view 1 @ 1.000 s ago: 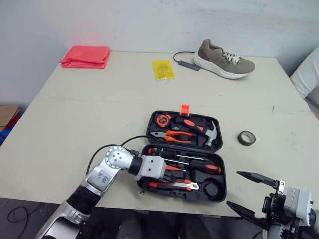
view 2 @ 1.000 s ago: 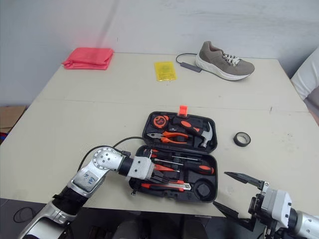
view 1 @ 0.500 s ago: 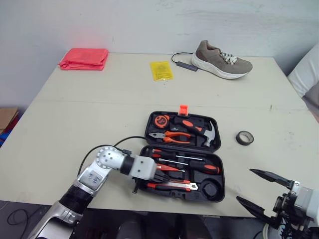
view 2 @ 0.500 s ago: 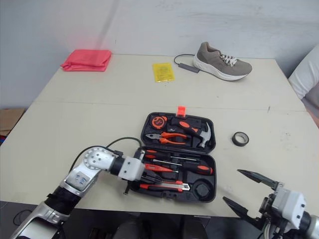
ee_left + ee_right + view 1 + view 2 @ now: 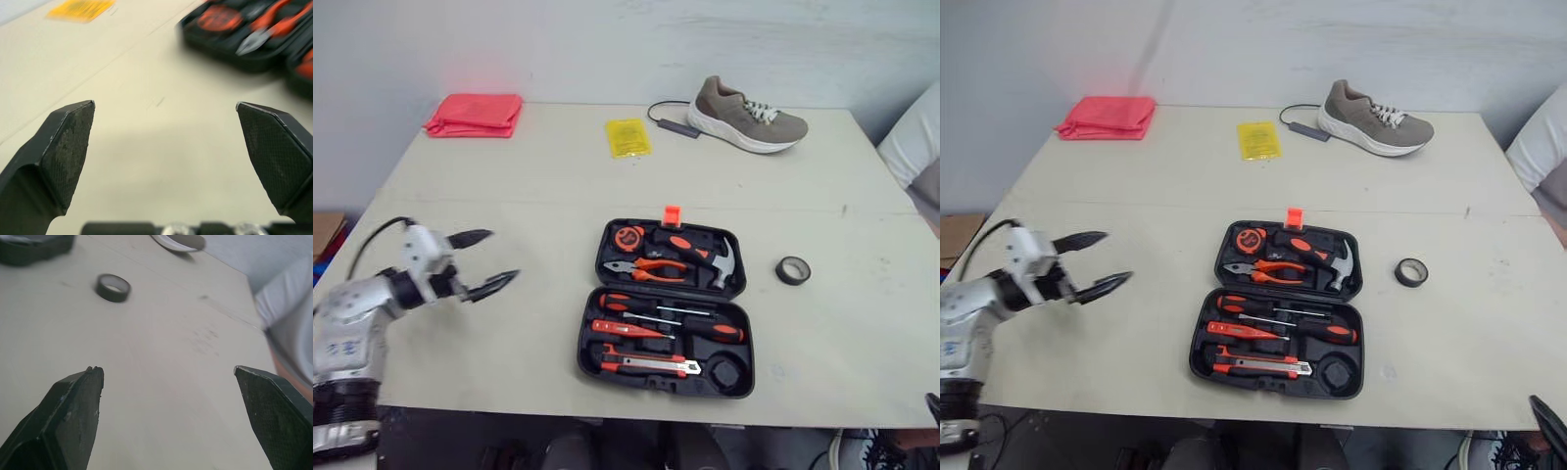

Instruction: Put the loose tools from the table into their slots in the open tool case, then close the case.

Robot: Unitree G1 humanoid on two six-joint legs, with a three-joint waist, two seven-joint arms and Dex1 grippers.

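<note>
STATUS
- Tool case [image 5: 584, 348]: open, both halves flat on the table, orange latch [image 5: 675, 213] at its far edge.
- Seated in the far half of the tool case: tape measure [image 5: 631, 236], pliers [image 5: 651, 265], hammer [image 5: 707, 253].
- Seated in the near half: large screwdriver [image 5: 710, 332], orange-handled driver [image 5: 625, 328], utility knife [image 5: 651, 365].
- Round recess [image 5: 725, 372] at the near right corner of the tool case: empty.
- Loose: black tape roll [image 5: 794, 270], on the table to the right of the tool case, near it but not touching.
- No other loose tool apparent.
- Beyond the tool case: shoe [image 5: 749, 116], yellow packet [image 5: 630, 137], red cloth [image 5: 477, 114]. Judged not part of the set; leave in place.

GRIPPERS
- Left gripper [image 5: 499, 257]: well to the left of the tool case, above bare table. Fingers spread wide, nothing held.
- Right gripper [image 5: 166, 372]: to the right of the tool case and nearer the robot. Fingers spread wide, nothing between them, tape roll ahead of the fingertips.

REMAINING (judged)
1. Grasp the tape roll with the right gripper.
2. Seat it in the round recess, the likely slot by shape.
3. Fold the far half over the near half.
4. Engage the latch.

Loading appears nearly complete, with one item and the closing outstanding.
</note>
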